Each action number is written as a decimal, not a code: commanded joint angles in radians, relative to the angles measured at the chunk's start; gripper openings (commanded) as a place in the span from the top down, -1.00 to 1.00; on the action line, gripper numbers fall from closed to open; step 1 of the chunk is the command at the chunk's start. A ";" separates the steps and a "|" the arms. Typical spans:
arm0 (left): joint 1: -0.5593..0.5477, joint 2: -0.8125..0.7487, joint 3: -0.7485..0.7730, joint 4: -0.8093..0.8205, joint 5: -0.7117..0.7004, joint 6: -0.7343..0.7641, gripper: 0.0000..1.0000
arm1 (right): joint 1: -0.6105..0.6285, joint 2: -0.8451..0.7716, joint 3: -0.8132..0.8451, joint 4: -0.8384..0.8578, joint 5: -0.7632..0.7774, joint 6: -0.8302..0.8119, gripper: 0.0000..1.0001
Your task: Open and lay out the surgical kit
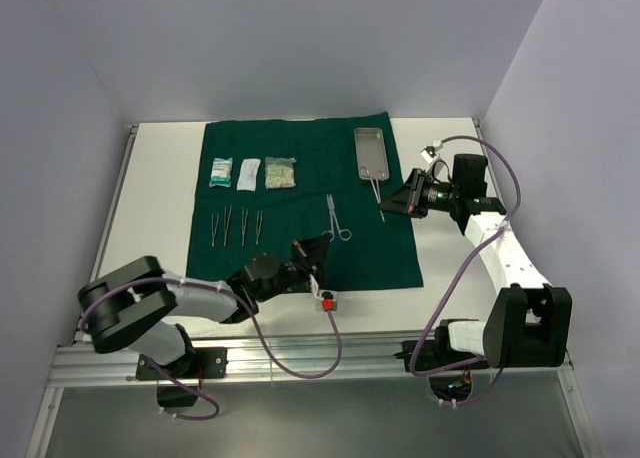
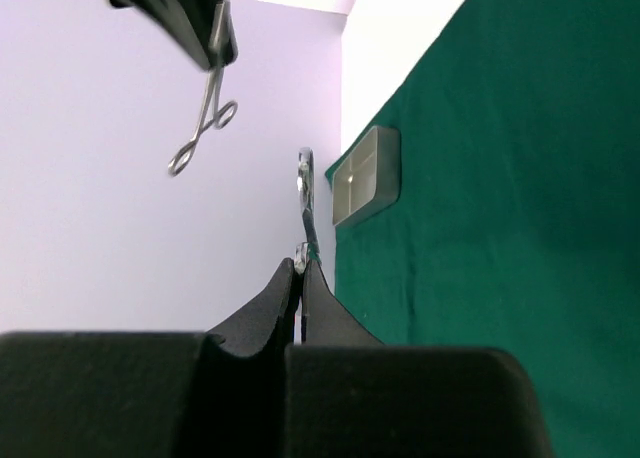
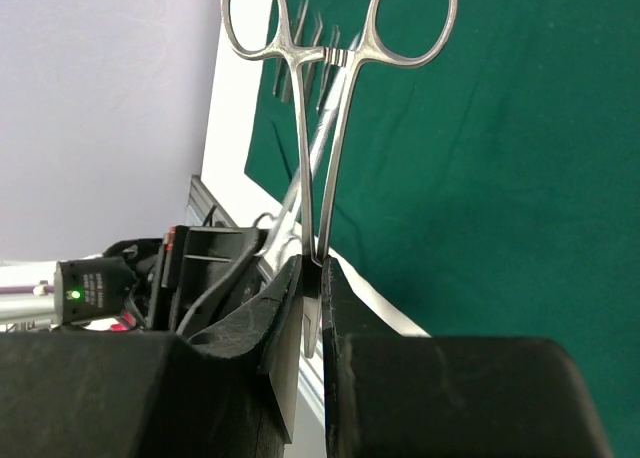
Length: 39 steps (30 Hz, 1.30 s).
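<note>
Three packets [image 1: 249, 173] lay in a row near the far left corner of the cloth [image 1: 300, 148], which was spread flat on the worktop [image 1: 160, 198]. Just nearer than the packets, four slim steel tools [image 1: 243, 225] lay side by side on the cloth, apart from one another.

To their right, the left gripper [image 1: 320, 244] reached in over the near part of the cloth. Its fingers [image 2: 275, 293] were pressed almost together on one end of a clamp [image 1: 334, 214], which pointed away from the arm toward the far edge. The left wrist view showed the steel pinched right at the fingertips. Whether that clamp touched the cloth could not be told.

Farther right, the tray [image 1: 369, 150] sat on the cloth near its far right corner, its long sides running front to back.

Beside the tray's near end, the right gripper [image 1: 398, 206] hung at the cloth's right edge. Its fingers [image 3: 285, 308] were clamped tight on the tip end of a second clamp [image 1: 379, 200], with the two ring handles at the free end. The left wrist view showed this second clamp held in the air with its rings lowest, clear of the cloth.
</note>
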 commanded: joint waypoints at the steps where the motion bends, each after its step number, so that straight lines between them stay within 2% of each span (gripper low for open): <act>1: -0.006 0.144 0.070 0.135 0.008 0.014 1.00 | -0.003 -0.027 -0.012 0.015 0.015 -0.001 1.00; 6: 0.000 0.382 0.187 0.284 -0.018 0.004 1.00 | -0.009 -0.013 -0.004 -0.012 0.033 -0.018 1.00; 11: 0.007 0.505 0.246 0.367 -0.051 0.011 0.97 | -0.026 0.004 0.007 -0.021 0.030 -0.024 1.00; 13: 0.003 0.499 0.240 0.357 -0.044 -0.009 0.84 | -0.029 0.005 0.011 -0.035 0.030 -0.032 1.00; 16: -0.007 0.450 0.225 0.286 -0.041 -0.067 0.32 | -0.032 0.005 0.015 -0.041 0.029 -0.041 1.00; 17: -0.010 0.436 0.219 0.265 -0.041 -0.085 0.04 | -0.033 0.005 0.015 -0.040 0.026 -0.041 1.00; 18: -0.012 0.412 0.217 0.219 -0.038 -0.102 -0.03 | -0.033 0.008 0.015 -0.041 0.026 -0.039 1.00; 22: -0.024 0.355 0.201 0.159 -0.032 -0.160 -0.13 | -0.033 0.011 0.015 -0.040 0.021 -0.041 1.00; 27: -0.059 0.215 0.167 0.055 -0.009 -0.294 -0.11 | -0.033 0.010 0.030 -0.057 0.030 -0.059 1.00; 30: -0.053 0.015 0.251 -0.238 0.008 -0.572 -0.02 | -0.032 0.014 0.031 -0.063 0.041 -0.070 1.00; 31: -0.031 -0.021 0.292 -0.339 0.033 -0.800 0.02 | -0.032 0.021 0.031 -0.067 0.043 -0.076 1.00; 32: 0.008 -0.053 0.393 -0.551 0.082 -0.920 0.13 | -0.029 0.025 0.036 -0.077 0.047 -0.097 1.00; 33: 0.101 -0.096 0.439 -0.629 0.207 -1.049 0.21 | -0.027 0.030 0.042 -0.090 0.058 -0.114 1.00; 34: 0.147 -0.109 0.472 -0.680 0.255 -1.283 0.24 | -0.026 0.034 0.053 -0.121 0.084 -0.131 1.00; 35: 0.198 -0.119 0.522 -0.752 0.293 -1.391 0.28 | -0.015 0.031 0.056 -0.129 0.092 -0.172 1.00; 36: 0.295 -0.136 0.539 -0.774 0.385 -1.482 0.29 | -0.004 0.025 0.056 -0.142 0.104 -0.197 1.00; 37: 0.340 -0.147 0.552 -0.788 0.446 -1.592 0.31 | 0.011 0.015 0.064 -0.152 0.115 -0.232 1.00; 39: 0.455 -0.191 0.578 -0.811 0.578 -1.600 0.34 | 0.078 0.016 0.093 -0.202 0.138 -0.381 1.00</act>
